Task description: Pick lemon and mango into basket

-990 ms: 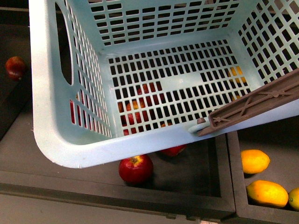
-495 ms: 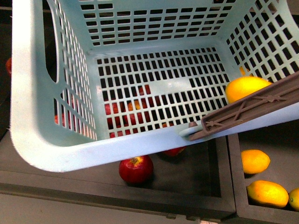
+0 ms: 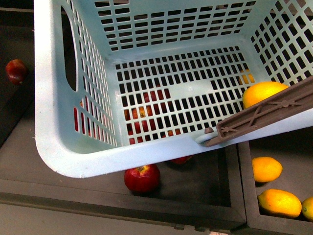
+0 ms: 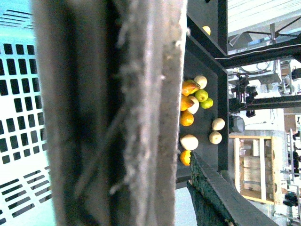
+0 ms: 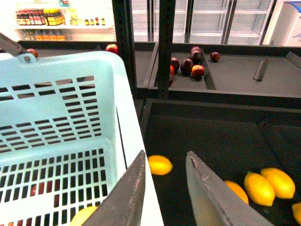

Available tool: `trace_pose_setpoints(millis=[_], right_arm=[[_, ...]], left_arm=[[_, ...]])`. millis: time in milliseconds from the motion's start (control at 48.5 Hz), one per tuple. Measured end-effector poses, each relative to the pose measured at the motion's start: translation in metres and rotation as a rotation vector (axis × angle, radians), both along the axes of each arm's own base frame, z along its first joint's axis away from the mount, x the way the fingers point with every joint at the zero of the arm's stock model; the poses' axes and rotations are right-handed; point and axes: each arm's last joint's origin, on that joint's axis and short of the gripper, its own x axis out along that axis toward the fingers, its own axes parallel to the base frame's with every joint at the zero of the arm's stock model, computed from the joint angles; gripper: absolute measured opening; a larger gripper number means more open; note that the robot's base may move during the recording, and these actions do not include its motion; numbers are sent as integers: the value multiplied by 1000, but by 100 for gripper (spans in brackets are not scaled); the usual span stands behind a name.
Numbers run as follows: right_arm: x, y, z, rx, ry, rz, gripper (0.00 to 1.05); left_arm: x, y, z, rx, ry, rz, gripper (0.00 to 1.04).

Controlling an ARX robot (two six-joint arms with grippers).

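- Dark shelf bins (image 3: 208,183) lie under the basket (image 3: 51,122), with store shelving and coolers behind.
- The lemon (image 3: 263,91) is inside the basket, partly hidden by the handle (image 3: 266,113).
- The mango (image 3: 279,202) is in the right bin.
- Right gripper (image 5: 165,156) is spread and empty.
- Left gripper: wrist view blurred, cannot tell.

— Where does the front camera sit?
— Above, looking steeply down into the basket (image 3: 49,98), very near its rim.
— And the wrists?
— The left is jammed against a brown bar (image 4: 108,113) that blocks most of its view. The right looks past the right gripper (image 5: 165,157), along the basket toward far shelves (image 5: 211,70).
— Shared ground?
— The basket's slotted plastic, in all three.
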Motion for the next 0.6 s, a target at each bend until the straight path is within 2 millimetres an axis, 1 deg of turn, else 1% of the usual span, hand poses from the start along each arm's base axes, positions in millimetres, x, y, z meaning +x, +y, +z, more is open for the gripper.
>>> trace_pose_setpoints(millis=[21,103,165,247,598], right_arm=[[-1,0,-1,0,0,1,24],[-10,5,-6,1,-3,-29,10],[-15,10,-9,-1,-2,-12,2],[-21,12,-13,3,-3,5,2],[-47,13,-27,3,-1,-1,2]], left_arm=[[0,0,0,1,0,1,29],[0,0,0,3,-2,4,29],[0,0,0,3,-2,3,29],[0,0,0,2,-2,3,29],[0,0,0,3,-2,1,29]])
